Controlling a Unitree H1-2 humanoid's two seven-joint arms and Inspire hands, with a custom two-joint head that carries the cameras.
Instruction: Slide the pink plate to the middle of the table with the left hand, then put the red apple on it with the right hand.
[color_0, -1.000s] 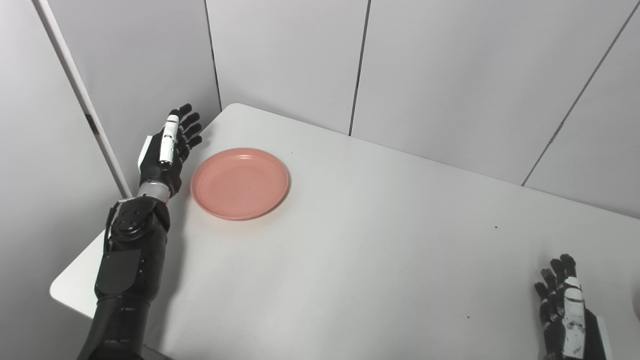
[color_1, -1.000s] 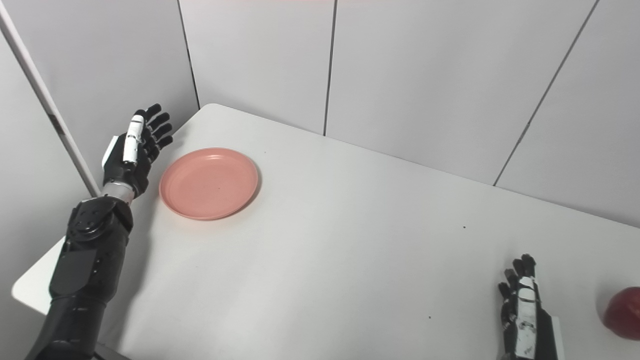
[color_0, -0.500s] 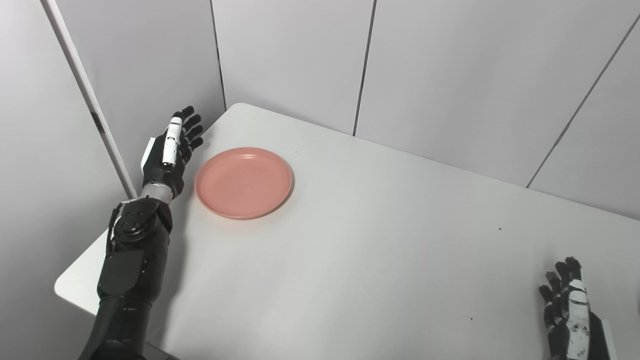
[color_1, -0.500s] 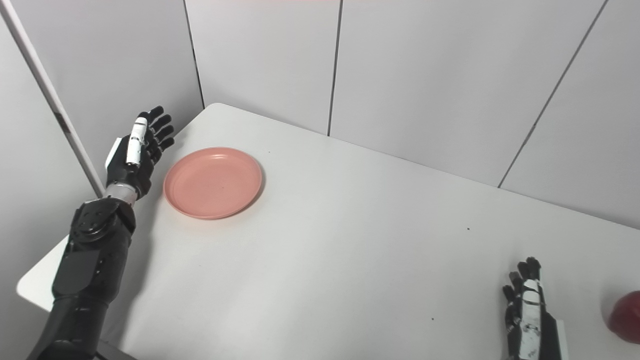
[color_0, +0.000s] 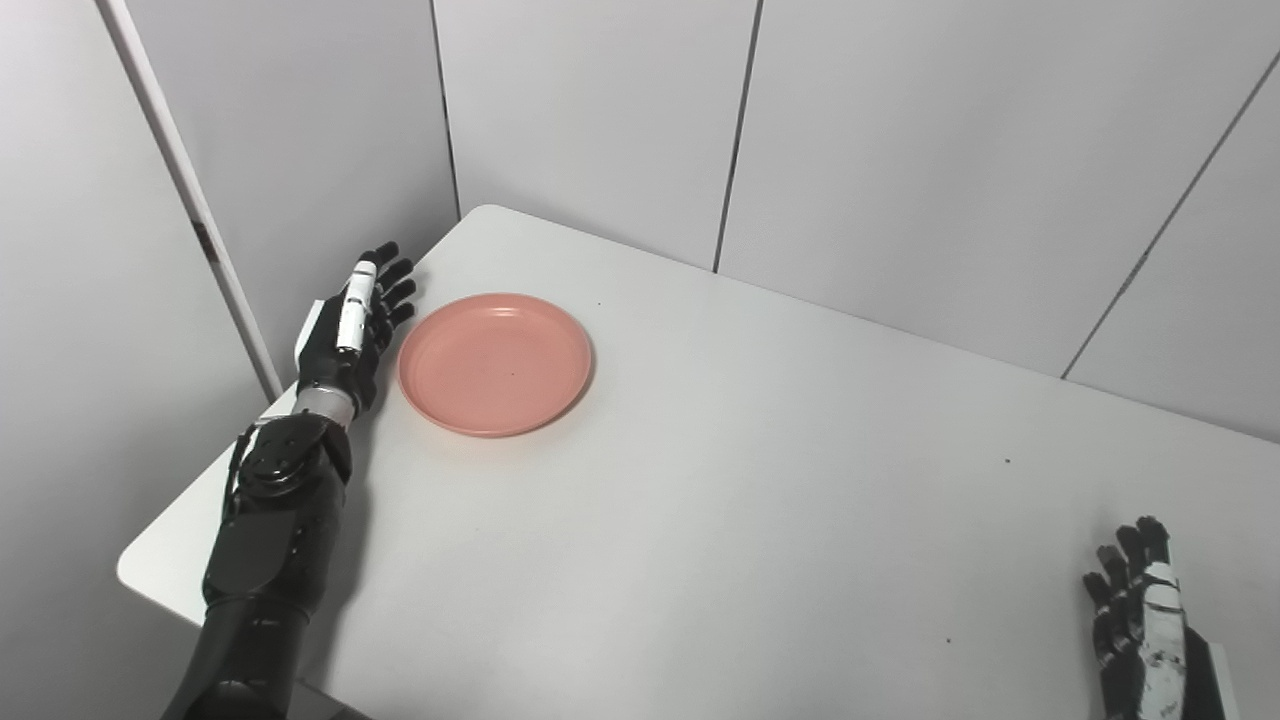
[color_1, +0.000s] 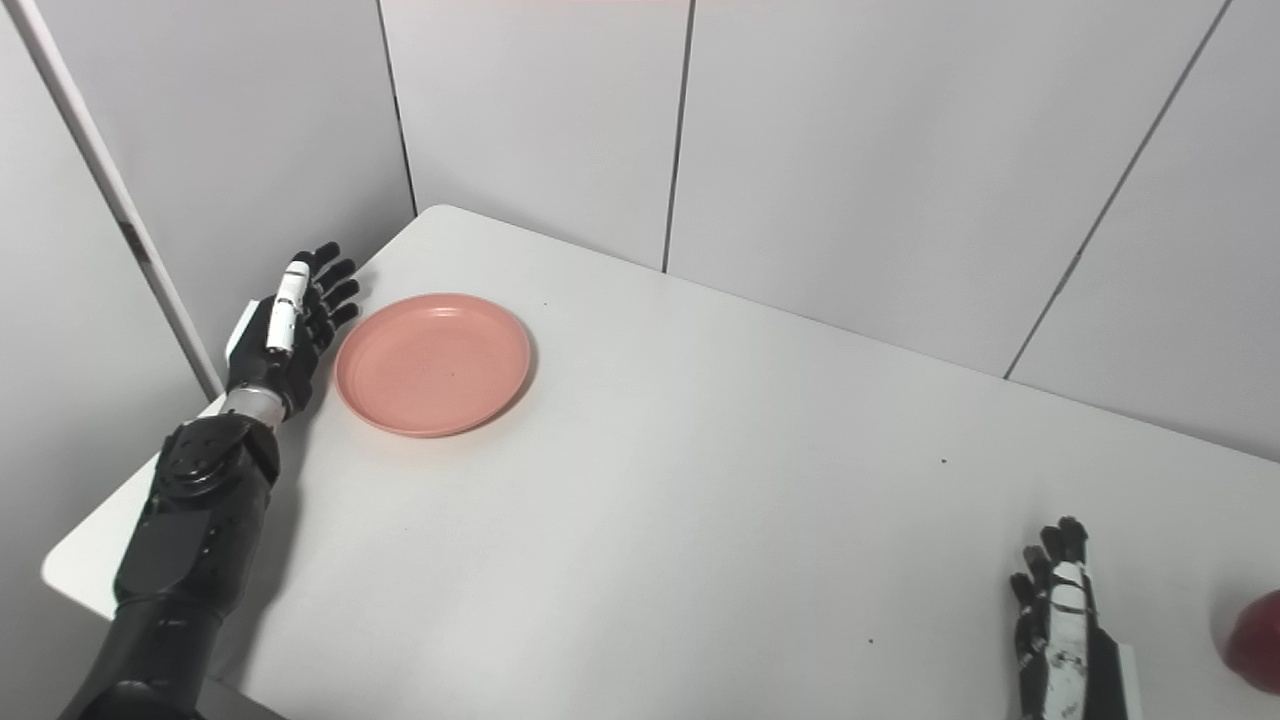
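Observation:
The pink plate (color_0: 495, 362) lies flat on the white table (color_0: 720, 480) near its far left corner. My left hand (color_0: 350, 325) is open, fingers straight and together, standing on edge just left of the plate's rim, with a small gap. My right hand (color_1: 1060, 625) is open and empty, low at the table's near right. The red apple (color_1: 1255, 640) shows only in the right eye view, cut off by the right edge, to the right of my right hand.
Grey wall panels (color_0: 600, 120) close in the table at the back and left. The table's left edge (color_0: 190, 500) runs right under my left hand. A few small dark specks mark the tabletop.
My left hand has come down and closer to the plate's left rim. The whole picture has shifted a little right, so the camera moved. The plate and the right hand kept still.

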